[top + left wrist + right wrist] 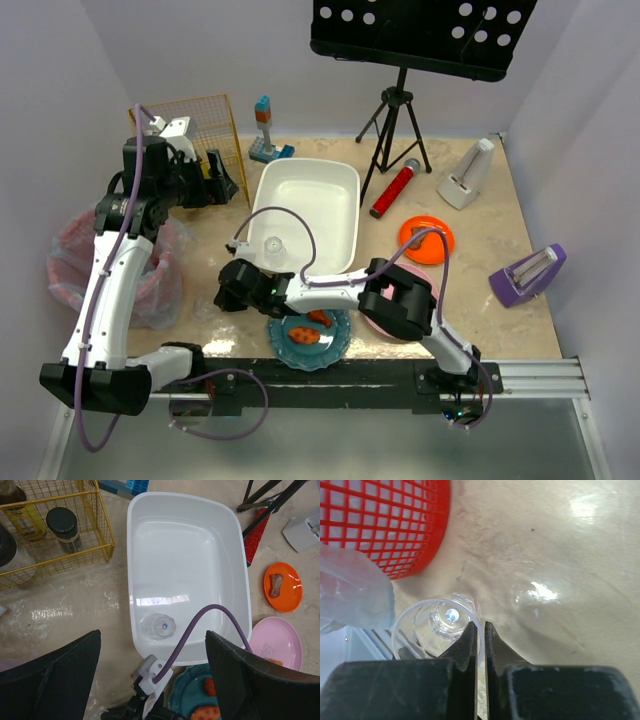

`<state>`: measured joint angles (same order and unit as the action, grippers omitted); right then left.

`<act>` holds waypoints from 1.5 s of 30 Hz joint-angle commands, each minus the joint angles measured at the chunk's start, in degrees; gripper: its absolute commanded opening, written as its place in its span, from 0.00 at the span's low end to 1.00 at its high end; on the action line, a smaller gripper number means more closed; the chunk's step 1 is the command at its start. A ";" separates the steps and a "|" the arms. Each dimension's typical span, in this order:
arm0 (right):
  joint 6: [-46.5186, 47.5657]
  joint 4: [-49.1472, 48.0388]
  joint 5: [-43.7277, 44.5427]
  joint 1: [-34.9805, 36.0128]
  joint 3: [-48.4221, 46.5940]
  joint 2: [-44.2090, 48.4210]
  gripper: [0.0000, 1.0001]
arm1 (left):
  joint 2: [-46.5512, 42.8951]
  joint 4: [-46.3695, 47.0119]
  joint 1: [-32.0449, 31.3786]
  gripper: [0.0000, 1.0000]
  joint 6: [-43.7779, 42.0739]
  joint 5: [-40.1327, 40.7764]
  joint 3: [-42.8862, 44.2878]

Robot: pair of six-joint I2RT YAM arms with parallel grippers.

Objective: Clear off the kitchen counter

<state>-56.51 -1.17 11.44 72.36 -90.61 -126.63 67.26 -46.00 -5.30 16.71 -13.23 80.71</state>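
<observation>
The beige kitchen counter carries several items. My right gripper is shut on the rim of a clear plastic cup, one finger inside and one outside, low over the counter beside a red mesh basket. In the top view it reaches left, in front of the white tub. My left gripper is open and empty, held high above the tub; in the top view it is by the yellow wire basket. A second clear glass stands in the tub.
A teal plate with food, a pink plate, an orange plate with food, a red microphone, a purple toaster and a white device sit on the counter. A music stand tripod stands behind. The yellow basket holds bottles.
</observation>
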 commanded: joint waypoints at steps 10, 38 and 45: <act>4.03 1.08 8.33 -3.98 14.74 25.26 0.00 | -2.05 2.14 0.38 0.90 -0.19 -2.75 1.38; 12.30 -9.02 -11.27 -22.70 31.19 75.56 0.00 | -11.81 60.58 -13.24 0.88 41.73 -34.58 -16.71; 11.78 -11.04 -13.20 -22.70 32.42 77.23 0.00 | -12.25 68.13 -13.86 0.89 47.09 -35.89 -20.93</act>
<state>-44.56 -7.31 1.15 49.80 -59.07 -50.92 55.96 12.91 -18.55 58.72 -47.57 61.87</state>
